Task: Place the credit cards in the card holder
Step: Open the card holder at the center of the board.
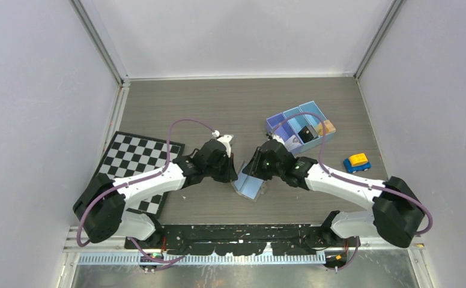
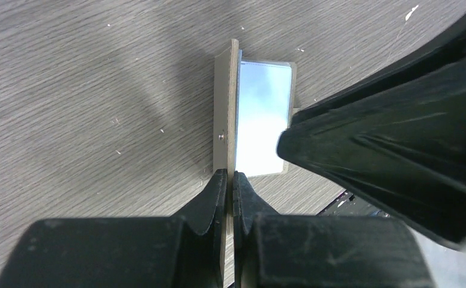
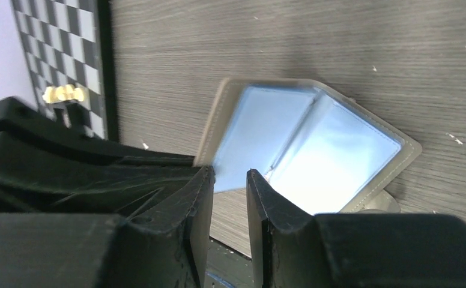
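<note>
The card holder [image 1: 248, 186] stands spread open on the table between both grippers, taupe outside and pale blue inside [image 3: 302, 150]. My left gripper [image 2: 230, 179] is shut on the edge of one flap [image 2: 224, 114] and holds it upright. My right gripper [image 3: 229, 175] hovers just over the holder's open inside, its jaws apart with nothing between them. The right gripper [image 1: 256, 171] sits close against the left gripper [image 1: 233, 174]. Credit cards lie in the blue tray: an orange one [image 1: 326, 127] and a dark one [image 1: 305, 132].
The blue three-compartment tray [image 1: 278, 123] stands behind the right arm. A blue and yellow toy car [image 1: 357, 162] sits to its right. A checkerboard mat [image 1: 137, 159] lies under the left arm. Grey walls close in the table.
</note>
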Controlling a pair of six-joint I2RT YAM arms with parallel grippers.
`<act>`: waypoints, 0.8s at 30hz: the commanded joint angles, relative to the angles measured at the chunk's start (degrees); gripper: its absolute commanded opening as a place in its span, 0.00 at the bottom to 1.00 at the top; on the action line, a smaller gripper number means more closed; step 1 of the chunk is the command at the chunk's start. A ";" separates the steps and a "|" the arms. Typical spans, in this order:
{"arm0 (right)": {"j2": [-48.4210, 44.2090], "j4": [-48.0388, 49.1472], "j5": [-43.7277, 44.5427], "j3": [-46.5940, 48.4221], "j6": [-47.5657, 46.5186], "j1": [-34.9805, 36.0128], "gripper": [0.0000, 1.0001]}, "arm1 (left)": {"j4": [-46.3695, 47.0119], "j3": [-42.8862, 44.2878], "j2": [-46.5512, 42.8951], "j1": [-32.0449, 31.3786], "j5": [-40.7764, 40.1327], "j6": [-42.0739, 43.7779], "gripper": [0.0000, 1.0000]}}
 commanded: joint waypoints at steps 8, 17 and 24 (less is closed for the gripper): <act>10.89 2.59 1.83 -0.08 2.61 0.41 0.29 | 1.33 -0.39 0.90 0.39 -2.14 -2.14 0.00; 16.71 2.67 0.29 2.06 -0.94 0.43 0.31 | 0.44 -1.48 1.78 3.12 -1.28 -2.60 0.30; 20.16 0.36 -0.01 4.20 -1.84 0.39 0.33 | 7.12 -2.85 2.33 5.37 6.75 -2.19 0.59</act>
